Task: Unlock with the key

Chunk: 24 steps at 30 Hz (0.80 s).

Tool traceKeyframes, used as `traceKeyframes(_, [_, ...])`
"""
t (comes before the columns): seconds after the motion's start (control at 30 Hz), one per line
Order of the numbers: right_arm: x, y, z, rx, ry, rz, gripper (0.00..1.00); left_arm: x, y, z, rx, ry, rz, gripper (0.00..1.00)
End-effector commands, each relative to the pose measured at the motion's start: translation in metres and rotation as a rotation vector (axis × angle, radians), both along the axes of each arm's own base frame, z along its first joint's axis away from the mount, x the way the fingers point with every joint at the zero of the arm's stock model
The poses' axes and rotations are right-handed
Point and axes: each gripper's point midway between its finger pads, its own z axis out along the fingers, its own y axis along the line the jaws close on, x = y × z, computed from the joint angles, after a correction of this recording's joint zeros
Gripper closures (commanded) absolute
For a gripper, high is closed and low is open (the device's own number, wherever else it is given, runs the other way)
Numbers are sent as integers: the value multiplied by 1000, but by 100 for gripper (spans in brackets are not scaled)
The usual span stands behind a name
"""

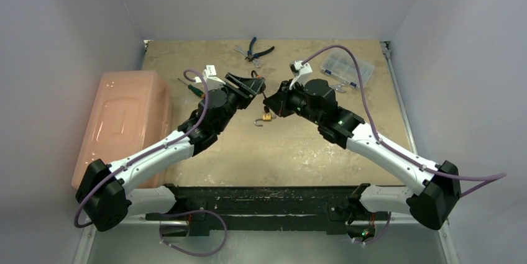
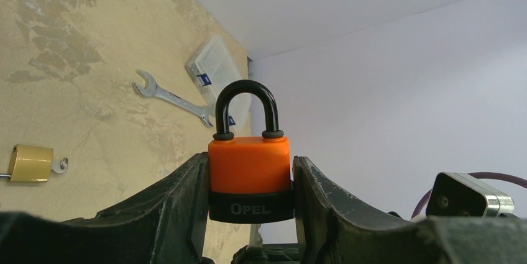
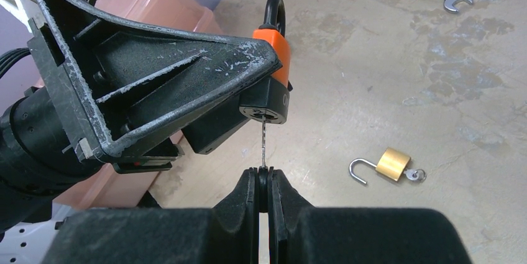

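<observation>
An orange padlock [image 2: 248,164] with a black base and a closed black shackle is clamped between the fingers of my left gripper [image 2: 250,183], held above the table. In the right wrist view the same padlock [image 3: 279,59] shows its keyhole underside. A thin silver key [image 3: 263,143] runs from that keyhole down into my right gripper [image 3: 263,176], which is shut on the key's black head. In the top view the left gripper [image 1: 248,87] and the right gripper [image 1: 268,97] meet nose to nose over the table's middle.
A small brass padlock [image 3: 393,164] with an open shackle and a key in it lies on the table [image 1: 298,146]. A wrench [image 2: 171,97] and a clear parts box [image 1: 347,68] lie further back, pliers [image 1: 256,50] at the far edge, a pink bin [image 1: 124,121] to the left.
</observation>
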Motion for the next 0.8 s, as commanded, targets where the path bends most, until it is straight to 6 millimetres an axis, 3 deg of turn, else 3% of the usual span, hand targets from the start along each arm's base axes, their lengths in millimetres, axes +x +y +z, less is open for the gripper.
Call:
traceKeyframes(0.0, [12, 2, 36, 79, -76, -31, 100, -2, -1, 27, -58, -79, -16, 100])
traceKeyframes(0.4, [14, 11, 29, 88, -53, -7, 100, -3, -1, 28, -65, -83, -19, 100])
traceKeyframes(0.77, [17, 10, 39, 93, -56, -13, 100, -4, -3, 29, -55, -94, -27, 100])
